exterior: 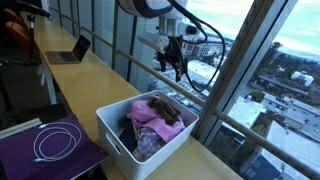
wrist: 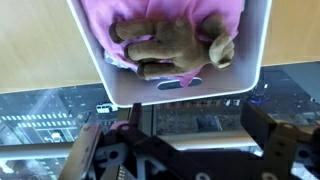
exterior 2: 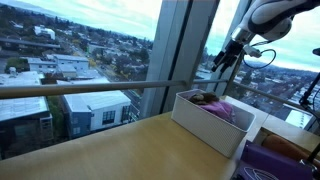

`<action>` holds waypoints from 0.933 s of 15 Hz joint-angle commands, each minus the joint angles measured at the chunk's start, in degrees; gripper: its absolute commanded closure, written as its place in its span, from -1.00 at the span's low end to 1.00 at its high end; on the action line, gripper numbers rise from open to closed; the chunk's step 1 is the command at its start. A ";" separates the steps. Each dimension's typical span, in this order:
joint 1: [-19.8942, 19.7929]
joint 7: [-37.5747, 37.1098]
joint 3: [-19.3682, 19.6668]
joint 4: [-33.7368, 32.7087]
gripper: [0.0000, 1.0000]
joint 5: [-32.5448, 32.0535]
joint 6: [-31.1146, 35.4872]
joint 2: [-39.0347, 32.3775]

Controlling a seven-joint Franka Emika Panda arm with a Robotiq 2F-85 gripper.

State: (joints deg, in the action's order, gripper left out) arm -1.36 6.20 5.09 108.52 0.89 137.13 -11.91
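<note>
Wooden bench (exterior: 100, 78) running beside tall windows high above a city. Brown stuffed toy (exterior: 163, 108) lies on top of pink cloth (exterior: 147, 122) inside a white bin (exterior: 113, 138), which stands by the bench's window edge. Robot gripper (exterior: 174, 70) hangs in the air above the bin's window side, well apart from the toy, its fingers spread wide and holding nothing. By the look of it, no grasp has been made and the toy is untouched. Purple mat (exterior: 30, 150) with a coiled white cable (exterior: 55, 143) lies at the near corner. Laptop (exterior: 70, 50) sits open toward the far end.
</note>
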 commanded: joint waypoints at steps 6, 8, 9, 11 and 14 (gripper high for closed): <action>-3.87 -1.06 -0.23 -14.82 -1.00 -0.81 -4.15 -18.05; -4.80 -0.95 -0.32 -16.60 -1.00 -0.34 -5.65 -20.85; -5.37 -0.88 -0.28 -17.71 -1.00 -0.14 -7.05 -22.29; -6.28 -0.99 -0.12 -19.68 -1.00 -0.03 -9.36 -24.99; -7.79 -1.75 0.15 -22.88 -1.00 0.28 -13.55 -28.97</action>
State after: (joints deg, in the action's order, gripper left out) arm -7.69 5.46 5.37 90.92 0.64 128.44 -36.70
